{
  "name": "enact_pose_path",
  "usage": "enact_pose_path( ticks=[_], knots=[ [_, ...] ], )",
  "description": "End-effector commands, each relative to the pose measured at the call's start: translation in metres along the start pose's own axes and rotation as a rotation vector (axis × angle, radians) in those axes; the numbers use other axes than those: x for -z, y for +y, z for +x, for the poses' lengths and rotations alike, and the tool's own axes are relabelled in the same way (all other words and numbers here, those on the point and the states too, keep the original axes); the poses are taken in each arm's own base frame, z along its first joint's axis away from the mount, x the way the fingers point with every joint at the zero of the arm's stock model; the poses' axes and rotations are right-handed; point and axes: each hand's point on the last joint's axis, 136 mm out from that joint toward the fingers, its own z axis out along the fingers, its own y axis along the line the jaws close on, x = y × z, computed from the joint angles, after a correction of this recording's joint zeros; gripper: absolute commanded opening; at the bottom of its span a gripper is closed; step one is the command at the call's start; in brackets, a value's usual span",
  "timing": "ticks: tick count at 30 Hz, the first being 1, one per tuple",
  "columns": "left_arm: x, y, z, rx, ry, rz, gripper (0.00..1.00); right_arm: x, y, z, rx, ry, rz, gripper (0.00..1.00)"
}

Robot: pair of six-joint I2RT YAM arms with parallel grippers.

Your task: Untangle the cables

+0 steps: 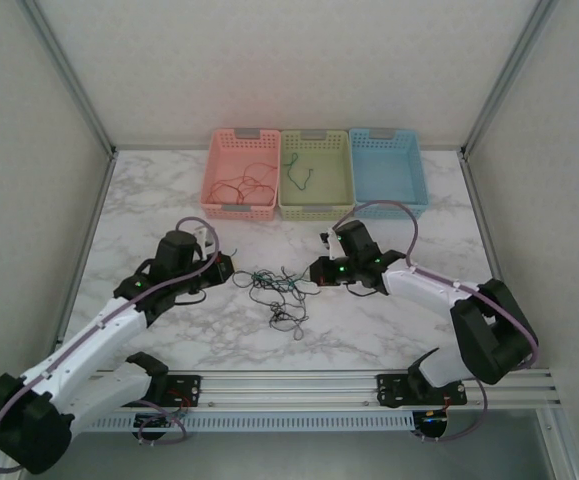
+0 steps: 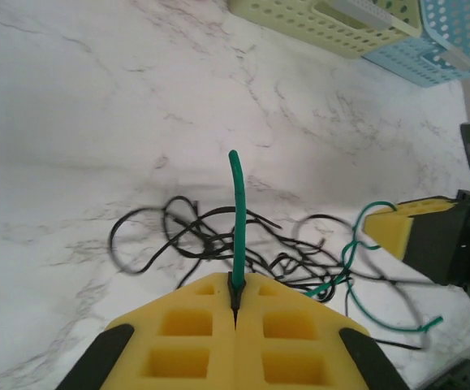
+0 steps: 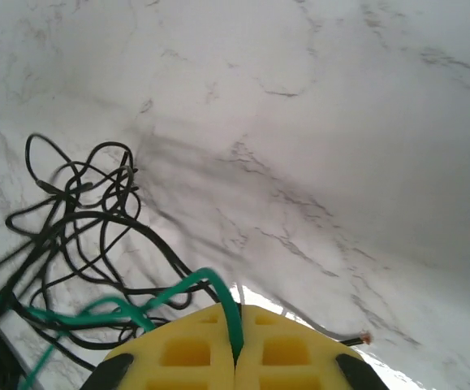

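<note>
The cables (image 1: 279, 290), a loose tangle of thin black and green wires, lie on the marble table between my two grippers. My left gripper (image 1: 231, 270) sits at the tangle's left edge. In the left wrist view its yellow fingers (image 2: 236, 280) are shut on a green cable (image 2: 237, 211) that sticks straight out past the tips, with black loops (image 2: 194, 236) behind. My right gripper (image 1: 314, 272) is at the tangle's right edge. Its jaws (image 3: 236, 313) are shut on a green cable (image 3: 210, 280) that curves left into the black wires (image 3: 80, 219).
Three baskets stand in a row at the back: a pink one (image 1: 237, 211) holding red wires, a green one (image 1: 315, 210) holding a green wire, and a blue one (image 1: 389, 206). A loose black wire end (image 3: 356, 337) lies by the right fingers.
</note>
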Motion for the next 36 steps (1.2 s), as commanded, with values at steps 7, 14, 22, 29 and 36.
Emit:
enact_pose_path(
  ticks=[7,14,22,29,36],
  knots=[
    [0.019,0.024,-0.014,-0.017,-0.061,-0.124,0.00,0.024,-0.059,0.001,-0.215,-0.063,0.132,0.00],
    [0.015,0.022,-0.010,-0.008,-0.050,-0.101,0.00,0.031,-0.059,-0.005,-0.227,-0.086,0.117,0.13],
    [0.006,0.013,-0.005,0.012,-0.021,-0.036,0.00,0.044,-0.051,-0.012,-0.183,-0.111,0.113,0.47],
    [0.006,0.007,-0.008,0.013,-0.026,-0.009,0.00,0.082,-0.023,-0.033,-0.071,-0.245,0.056,0.55],
    [0.006,0.004,-0.007,0.012,-0.021,0.005,0.00,0.103,-0.010,-0.040,0.020,-0.304,0.045,0.18]
  ],
)
